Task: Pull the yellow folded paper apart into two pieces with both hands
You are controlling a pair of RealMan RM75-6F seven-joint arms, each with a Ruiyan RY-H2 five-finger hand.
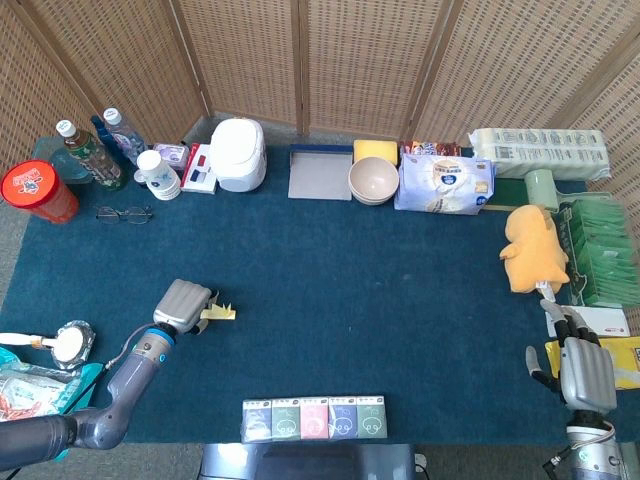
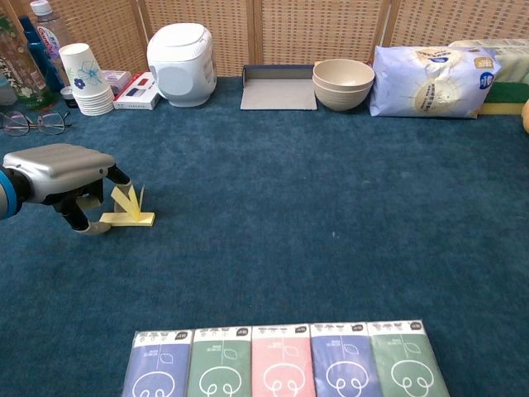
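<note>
The yellow folded paper (image 1: 220, 314) lies on the blue carpet at the left, with thin strips (image 2: 127, 199) sticking up from its flat base. My left hand (image 1: 183, 303) is palm down just left of it. In the chest view this left hand (image 2: 58, 165) has its fingers curled down over the paper's left end, the fingertips (image 2: 92, 229) right at the edge, and that end is pinched between them. My right hand (image 1: 585, 370) is raised at the far right edge with its fingers apart and empty; the chest view does not show it.
A row of coloured packets (image 2: 281, 364) lies at the near edge. Along the back stand bottles (image 1: 90, 150), stacked paper cups (image 2: 87, 78), a white cooker (image 2: 179, 51), a grey tray (image 2: 278, 87), bowls (image 2: 342, 83) and a tissue pack (image 2: 431, 78). Glasses (image 1: 124, 214) and a yellow plush toy (image 1: 535, 250) flank the carpet.
</note>
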